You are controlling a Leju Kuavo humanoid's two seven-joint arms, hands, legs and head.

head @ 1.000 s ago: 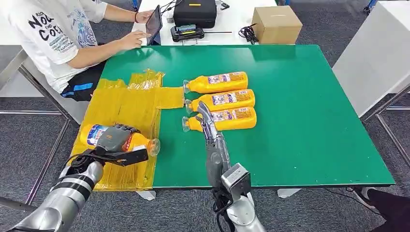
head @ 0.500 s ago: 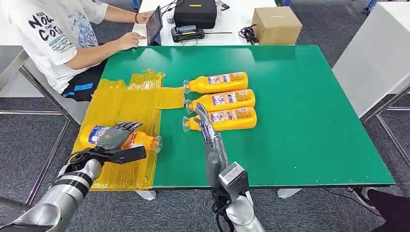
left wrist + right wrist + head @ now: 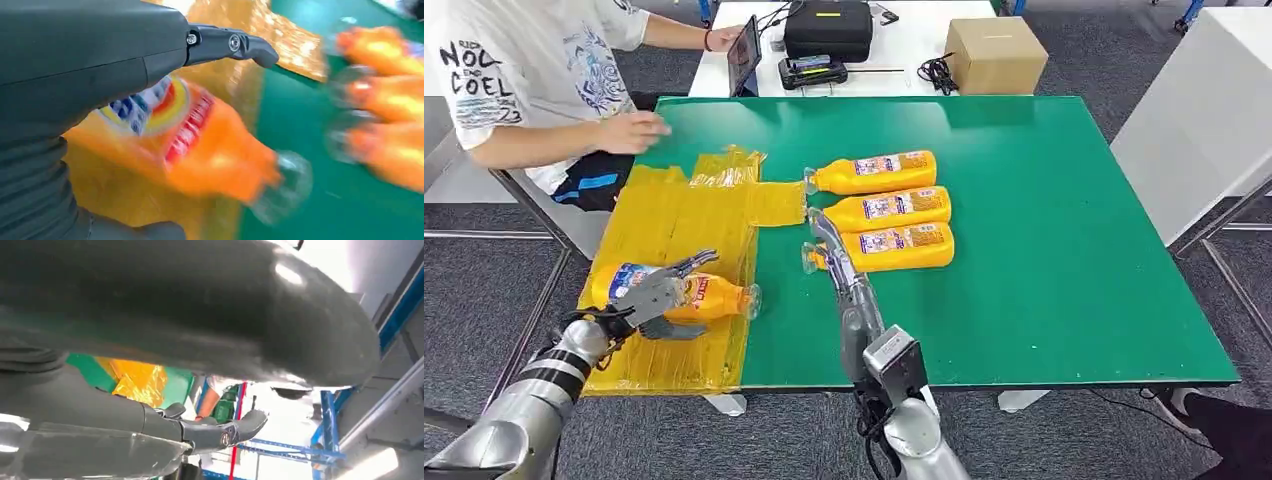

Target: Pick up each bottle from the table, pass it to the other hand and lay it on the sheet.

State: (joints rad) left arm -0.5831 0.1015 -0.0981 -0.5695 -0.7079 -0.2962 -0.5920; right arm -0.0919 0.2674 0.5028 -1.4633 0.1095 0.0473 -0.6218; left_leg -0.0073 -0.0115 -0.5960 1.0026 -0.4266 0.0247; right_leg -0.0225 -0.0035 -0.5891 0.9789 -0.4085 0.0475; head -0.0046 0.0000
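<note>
Left hand now released, fingers spread, drawn back off orange bottle, left lying on yellow sheet near-left. First bottle delivered. Right hand unclenched, grasping nothing, shifted left over nearest bottle of three on green tabletop. Next pick likely.

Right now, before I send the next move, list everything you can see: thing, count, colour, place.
Table: one, green, in front.
Sheet: one, yellow, over the table's left edge.
Bottle on the sheet: one, orange, lying down.
Bottles on the table: three, orange, side by side at the middle.
Box: one, brown, far white table.
Case: one, black, beside the box.
Person: one, white shirt, far left.
Left hand: fingers spread above the sheet bottle.
Right hand: fingers high above the nearest bottle.
</note>
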